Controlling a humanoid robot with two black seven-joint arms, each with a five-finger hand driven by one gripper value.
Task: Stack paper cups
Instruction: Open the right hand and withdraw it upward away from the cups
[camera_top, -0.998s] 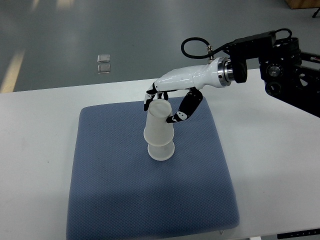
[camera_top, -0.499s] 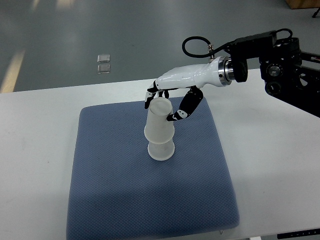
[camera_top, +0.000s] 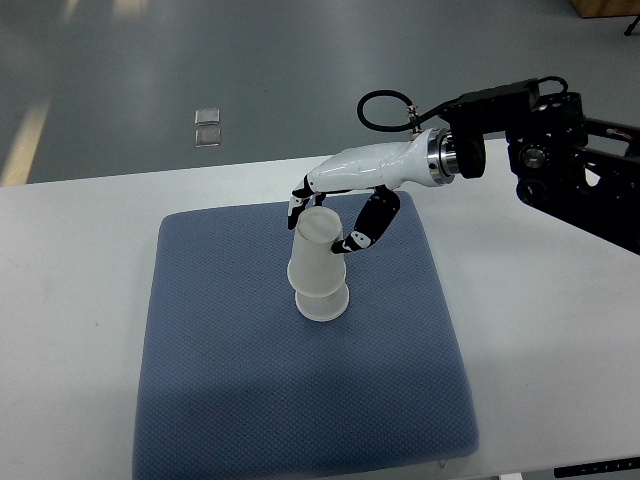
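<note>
While the upper cup (camera_top: 318, 252) was pinched at frame centre by the right hand (camera_top: 335, 205), seating it squarely on the lower cup (camera_top: 322, 302) remained.

White table (camera_top: 560, 350), blue mat (camera_top: 250, 400); grey glossy floor (camera_top: 250, 60) behind.

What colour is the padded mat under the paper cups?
Blue-grey, with a fine dotted texture; the square padded mat shows clearly in the top view, lying on the white table.

A mat (camera_top: 300, 400) lies on the table (camera_top: 70, 300), centre frame. On the mat's upper middle stands a cup (camera_top: 321, 302), with another cup (camera_top: 315, 255) over it. The right hand (camera_top: 335, 215) sits just above, its arm (camera_top: 560, 160) entering from upper right.
</note>
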